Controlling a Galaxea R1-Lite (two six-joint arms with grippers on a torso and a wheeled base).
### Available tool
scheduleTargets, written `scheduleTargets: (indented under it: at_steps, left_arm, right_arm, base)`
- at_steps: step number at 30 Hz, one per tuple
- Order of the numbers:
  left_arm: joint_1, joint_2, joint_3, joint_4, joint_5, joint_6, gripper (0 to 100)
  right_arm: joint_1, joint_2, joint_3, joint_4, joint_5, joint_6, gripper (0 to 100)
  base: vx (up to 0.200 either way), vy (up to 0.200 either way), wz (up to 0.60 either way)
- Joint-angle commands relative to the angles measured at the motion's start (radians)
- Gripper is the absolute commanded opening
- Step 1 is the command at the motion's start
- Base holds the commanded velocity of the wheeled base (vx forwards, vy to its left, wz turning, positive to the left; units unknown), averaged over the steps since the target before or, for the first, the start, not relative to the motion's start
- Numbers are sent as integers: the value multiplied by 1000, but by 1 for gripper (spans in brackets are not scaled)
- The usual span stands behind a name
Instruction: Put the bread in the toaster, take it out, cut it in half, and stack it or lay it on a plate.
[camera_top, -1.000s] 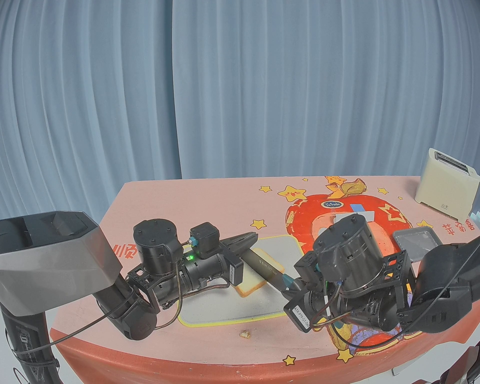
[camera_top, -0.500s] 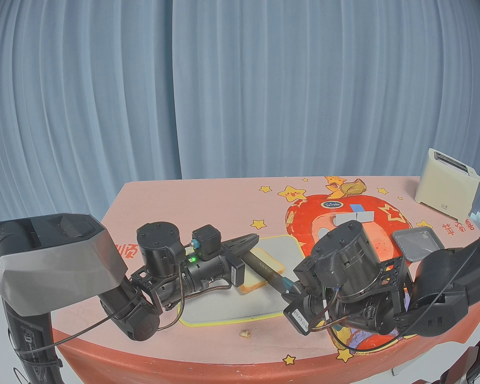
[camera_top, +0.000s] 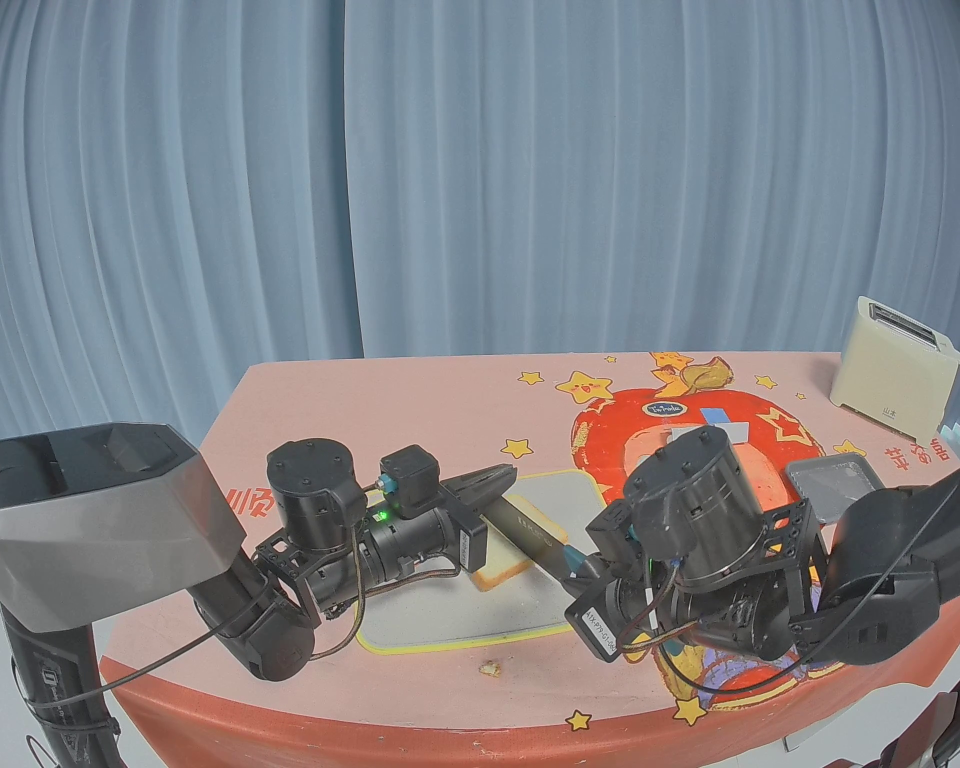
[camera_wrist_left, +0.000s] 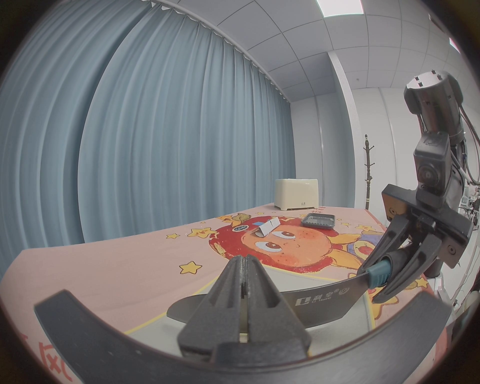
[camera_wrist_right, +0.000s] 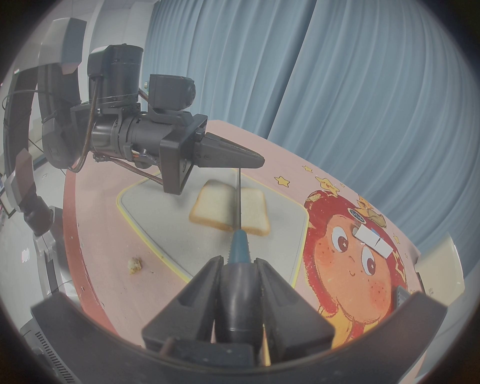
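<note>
Pale square toast slice (camera_wrist_right: 214, 207) lies flat on the grey yellow-edged cutting mat (camera_top: 450, 610), near table front. Steel knife with a teal-collared dark handle (camera_wrist_left: 325, 299) is edge-down across the slice's middle. Right gripper (camera_wrist_right: 238, 265) is clamped on the handle. Left gripper (camera_wrist_right: 250, 160) has fingers pressed together, nothing between them, tip over the slice by the blade; contact unclear. Cream toaster (camera_top: 893, 370) and dark grey square plate (camera_top: 835, 480) sit far right. Crumb (camera_top: 489, 668) lies in front of the mat.

2 black arms (camera_top: 330, 540), cylindrical joints; grey angular shell (camera_top: 100, 520) on left; green LED (camera_top: 380, 517); black cables (camera_top: 150, 660); white label (camera_top: 600, 620)
</note>
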Motion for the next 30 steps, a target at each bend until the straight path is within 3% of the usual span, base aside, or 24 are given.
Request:
scheduleTargets:
  at_steps: [1, 18, 26, 30]
  left_arm:
    - [-2, 50, -3, 2, 1, 0, 0]
    - [-4, 4, -2, -4, 0, 0, 0]
    - [-2, 30, 0, 2, 0, 1, 0]
    - [-5, 46, 1, -1, 0, 1, 0]
  right_arm:
    - [0, 7, 13, -5, -1, 1, 0]
    - [3, 14, 41, -11, 1, 1, 0]
    - [1, 10, -13, -8, -1, 1, 0]
    - [0, 15, 18, -8, 1, 2, 0]
  base:
    - [0, 0, 0]
    - [0, 0, 0]
    - [0, 0, 0]
    - [0, 0, 0]
